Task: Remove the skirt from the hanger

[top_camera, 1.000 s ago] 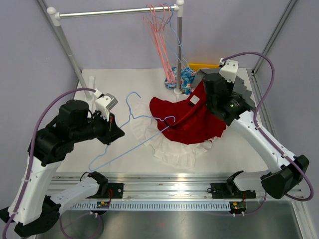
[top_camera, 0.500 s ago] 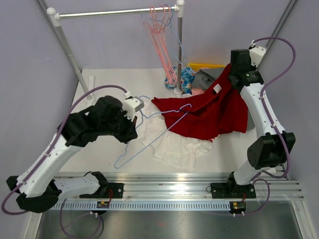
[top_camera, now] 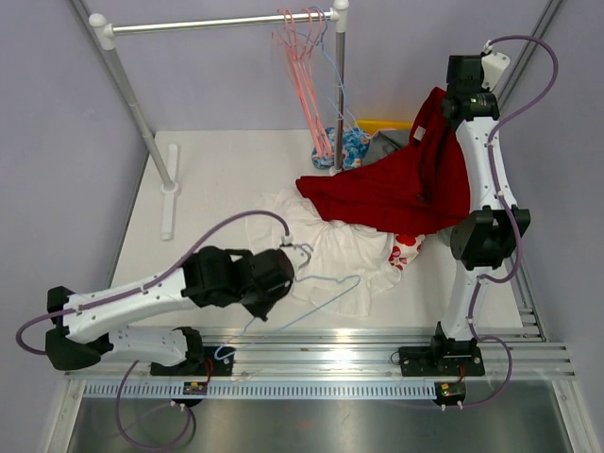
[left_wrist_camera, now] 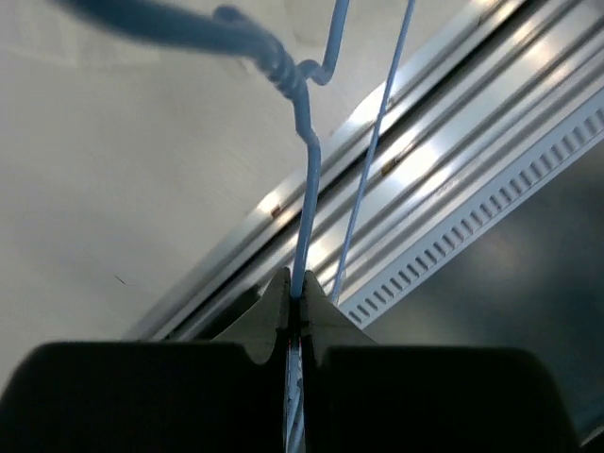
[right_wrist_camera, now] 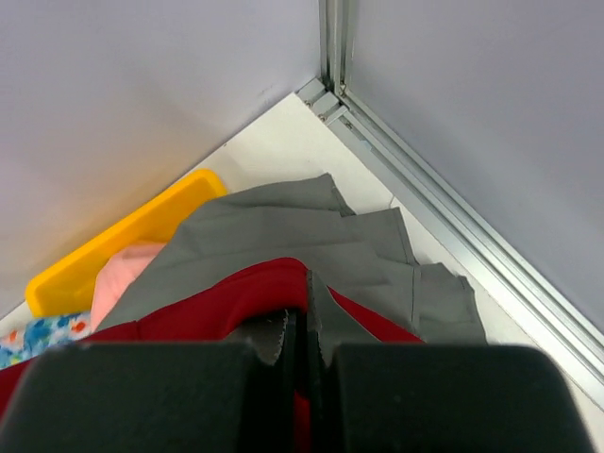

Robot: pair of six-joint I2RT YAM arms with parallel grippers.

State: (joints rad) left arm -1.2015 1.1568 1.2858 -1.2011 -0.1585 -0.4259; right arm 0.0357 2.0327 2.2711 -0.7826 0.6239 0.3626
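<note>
The skirt (top_camera: pixel 396 189) is red and partly covers a white ruffled garment (top_camera: pixel 330 250). It hangs stretched from my right gripper (top_camera: pixel 449 102), raised at the back right, down to the table. In the right wrist view that gripper (right_wrist_camera: pixel 304 293) is shut on a fold of the red skirt (right_wrist_camera: pixel 236 288). The blue wire hanger (top_camera: pixel 321 294) lies low near the front edge, its far end over the white garment. My left gripper (top_camera: pixel 283 269) holds it below the twisted neck. The left wrist view has the gripper (left_wrist_camera: pixel 295 294) shut on the hanger (left_wrist_camera: pixel 304 142) wire.
A clothes rail (top_camera: pixel 217 24) at the back carries pink hangers (top_camera: pixel 302 66) beside its post (top_camera: pixel 338 94). Behind the skirt lie a grey garment (right_wrist_camera: pixel 283 222), a yellow bin (right_wrist_camera: pixel 123 241) and floral cloth (top_camera: pixel 351 146). A metal rail (top_camera: pixel 330 344) edges the table's front.
My left arm has drawn the hanger from the table's middle toward the near edge. My right arm has drawn the red skirt back and to the right, stretching it.
</note>
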